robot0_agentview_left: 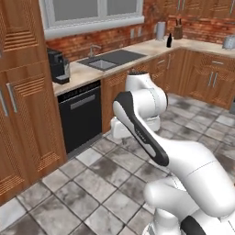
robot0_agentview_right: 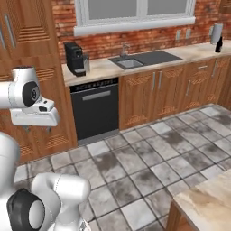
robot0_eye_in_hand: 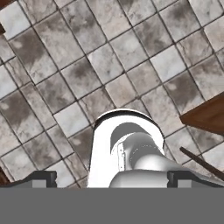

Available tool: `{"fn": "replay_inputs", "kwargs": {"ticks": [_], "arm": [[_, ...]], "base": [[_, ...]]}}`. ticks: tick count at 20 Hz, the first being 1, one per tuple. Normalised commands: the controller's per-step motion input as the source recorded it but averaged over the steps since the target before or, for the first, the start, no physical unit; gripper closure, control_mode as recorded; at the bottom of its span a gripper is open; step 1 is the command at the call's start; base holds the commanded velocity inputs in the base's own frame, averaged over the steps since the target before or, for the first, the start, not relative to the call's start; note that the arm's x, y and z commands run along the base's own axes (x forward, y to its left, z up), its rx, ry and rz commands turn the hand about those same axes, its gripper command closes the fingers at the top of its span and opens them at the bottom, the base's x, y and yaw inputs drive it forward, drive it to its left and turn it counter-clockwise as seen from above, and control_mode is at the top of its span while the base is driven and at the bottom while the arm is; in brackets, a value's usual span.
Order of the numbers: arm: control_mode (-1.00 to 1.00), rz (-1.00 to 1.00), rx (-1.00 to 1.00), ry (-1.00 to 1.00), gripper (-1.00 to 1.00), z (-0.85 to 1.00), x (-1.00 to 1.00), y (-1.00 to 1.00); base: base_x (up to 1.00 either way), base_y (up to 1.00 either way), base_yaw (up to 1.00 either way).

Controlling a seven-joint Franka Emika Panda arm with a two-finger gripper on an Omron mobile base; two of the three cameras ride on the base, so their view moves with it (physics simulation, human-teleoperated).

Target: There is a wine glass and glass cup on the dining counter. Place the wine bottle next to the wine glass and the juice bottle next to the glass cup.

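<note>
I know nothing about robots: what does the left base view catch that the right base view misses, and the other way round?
Left base view's extra: a brown wooden knife block on the far worktop, and the corner run of wooden cabinets below it. Right base view's extra: a corner of the beige-brown marbled dining counter at lower right. Shared: the black coffee machine, the grey sink, the black dishwasher, and the near-black wine bottle beside a grey cylinder.

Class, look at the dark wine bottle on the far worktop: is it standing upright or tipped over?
Upright. The wine bottle stands on its base near the worktop corner, neck pointing straight up.
</note>
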Motion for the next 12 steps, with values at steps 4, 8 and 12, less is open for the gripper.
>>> {"fn": "replay_inputs", "kwargs": {"ticks": [4, 8, 12], "arm": [[1.00, 0.00, 0.00, 0.00, -1.00, 0.00, 0.00, 0.00], [1.00, 0.00, 0.00, 0.00, -1.00, 0.00, 0.00, 0.00], [1.00, 0.00, 0.00, 0.00, -1.00, 0.00, 0.00, 0.00]], "base": [[0.78, 0.02, -0.20], [0.76, 0.00, -0.21], [0.73, 0.00, -0.23]]}}
